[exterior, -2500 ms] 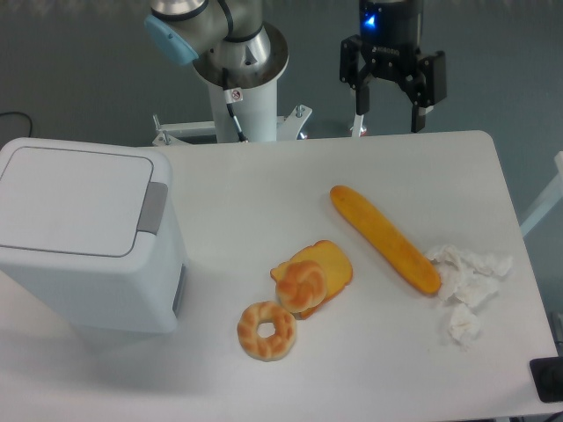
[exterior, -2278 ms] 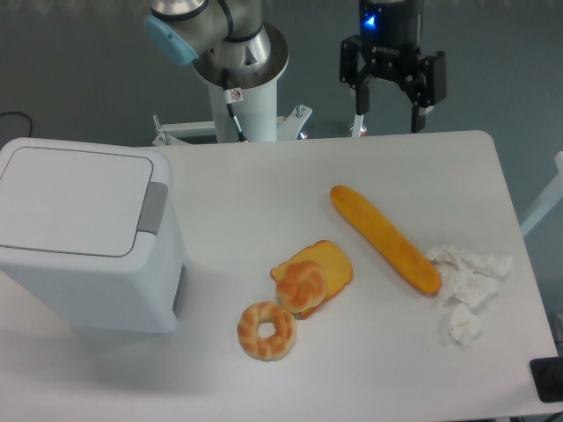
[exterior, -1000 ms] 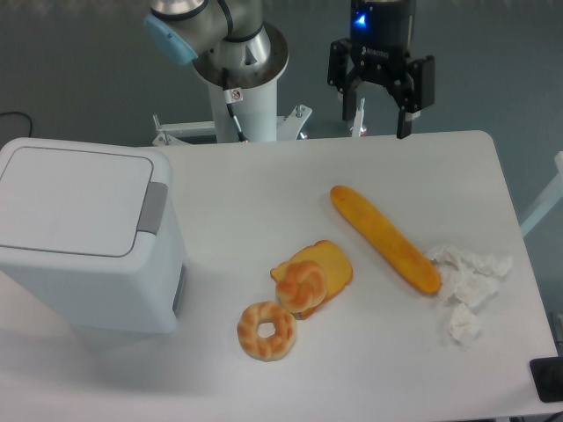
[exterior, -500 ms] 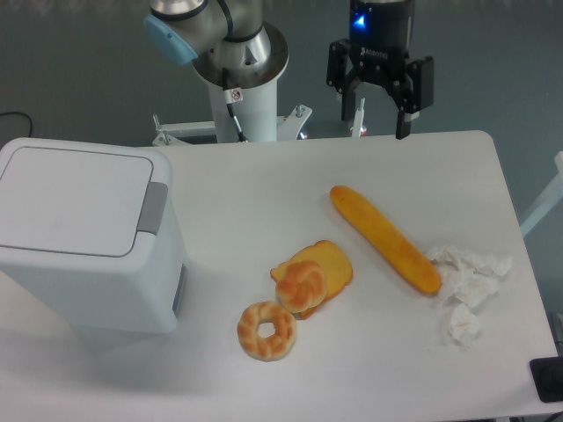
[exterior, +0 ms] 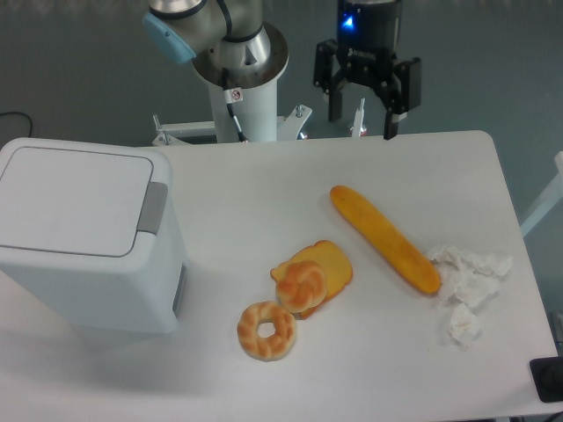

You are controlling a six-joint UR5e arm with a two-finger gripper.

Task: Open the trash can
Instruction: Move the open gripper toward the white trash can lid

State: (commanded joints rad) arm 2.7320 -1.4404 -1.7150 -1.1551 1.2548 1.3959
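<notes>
Since the earlier frames the pincer (exterior: 361,126) has drifted leftward along the far edge of the surface (exterior: 264,185), while everything lying on the surface has kept its place.

The trash can (exterior: 84,237) stands at the left end of the surface, its flat lid (exterior: 70,200) down and closed, the grey push-button tab (exterior: 154,207) on the lid's right edge facing the middle of the surface. Nothing touches it.

To its right, well apart from the bin, a ring-shaped bread (exterior: 266,330) lies nearest the front edge. Just behind it a twisted bun (exterior: 300,287) rests partly on a toast slice (exterior: 324,263). Farther right a long baguette (exterior: 384,237) lies diagonally, its lower end touching a heap of crumpled white paper (exterior: 466,280) near the right edge.

At the far side, the pincer hangs over the back edge of the surface with its two fingers spread wide and nothing between them, well apart from the trash can. A blue light glows on its body. The arm's base column (exterior: 242,88) stands behind the surface, left of the pincer.
</notes>
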